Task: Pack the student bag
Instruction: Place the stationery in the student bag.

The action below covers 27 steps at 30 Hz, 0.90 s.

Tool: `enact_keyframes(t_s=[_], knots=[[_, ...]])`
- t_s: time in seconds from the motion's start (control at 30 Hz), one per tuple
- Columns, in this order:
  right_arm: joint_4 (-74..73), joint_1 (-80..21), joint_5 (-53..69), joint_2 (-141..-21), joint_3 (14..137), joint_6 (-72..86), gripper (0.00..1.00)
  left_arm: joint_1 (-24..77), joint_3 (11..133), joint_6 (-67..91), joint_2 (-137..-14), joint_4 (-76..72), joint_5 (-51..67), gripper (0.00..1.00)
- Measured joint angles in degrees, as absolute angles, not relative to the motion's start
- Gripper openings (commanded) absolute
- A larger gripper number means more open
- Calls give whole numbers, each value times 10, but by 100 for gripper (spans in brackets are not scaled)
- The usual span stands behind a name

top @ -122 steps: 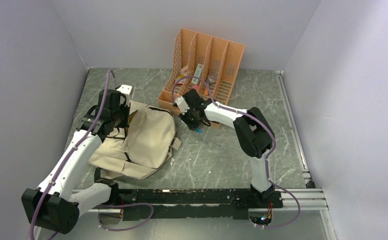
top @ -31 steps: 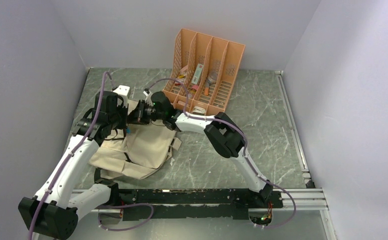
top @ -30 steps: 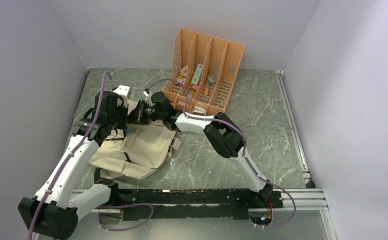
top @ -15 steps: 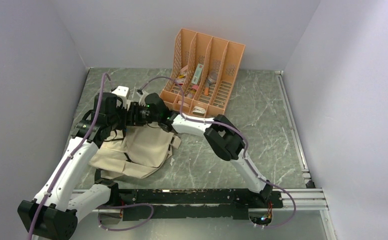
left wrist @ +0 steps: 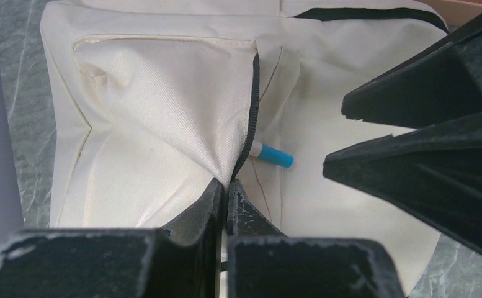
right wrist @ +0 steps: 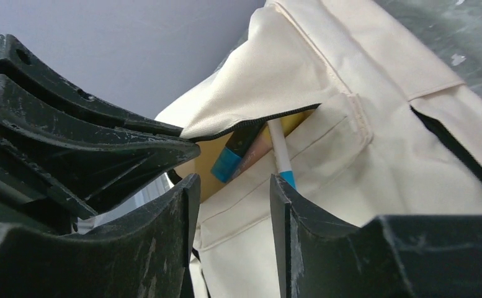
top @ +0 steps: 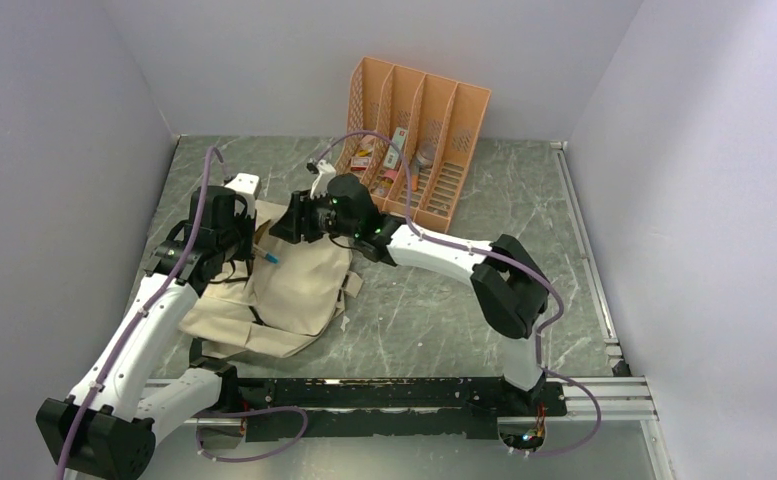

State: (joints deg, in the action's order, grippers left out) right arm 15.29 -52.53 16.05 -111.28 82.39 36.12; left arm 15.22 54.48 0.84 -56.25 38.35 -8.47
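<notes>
Basically, left claw (left wrist: 226,194) was pinched shut on the zip edge of a front pocket of the student bag (left wrist: 157,93), holding the lip up so the slot gaped. Right claw (right wrist: 231,186) hung just right of that slot, jaws apart, nothing between them. White pen (left wrist: 273,154) with a blue end poked out of the opening, only partly inside. Right wrist view also showed a blue-and-black marker (right wrist: 229,162) and something yellow deeper in the pocket; couldn't tell what. Bag lay flat on the left half of the worktop (top: 484,290), by the left arm. Orange file organizer (top: 419,110) stood at the far centre, more small items in its slots.

Risks, as I judged them: pen wasn't seated, so if the left claw let the lip drop or tugged the fabric, it could slide back out onto the bag. Right claw was close enough that pulling away could snag the pen or the zip edge and drag it out. Soft fabric could also sag and close the slot.
</notes>
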Motion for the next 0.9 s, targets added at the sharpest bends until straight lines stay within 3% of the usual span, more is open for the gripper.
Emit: enact_keyframes(t_s=[0.53, 0.9], knots=[[76, -517, 244, -1215, 854, 320, 42, 152, 544, 8, -570, 380, -81, 5], [45, -521, 232, -1223, 874, 240, 42, 152, 544, 8, -571, 380, -79, 5]])
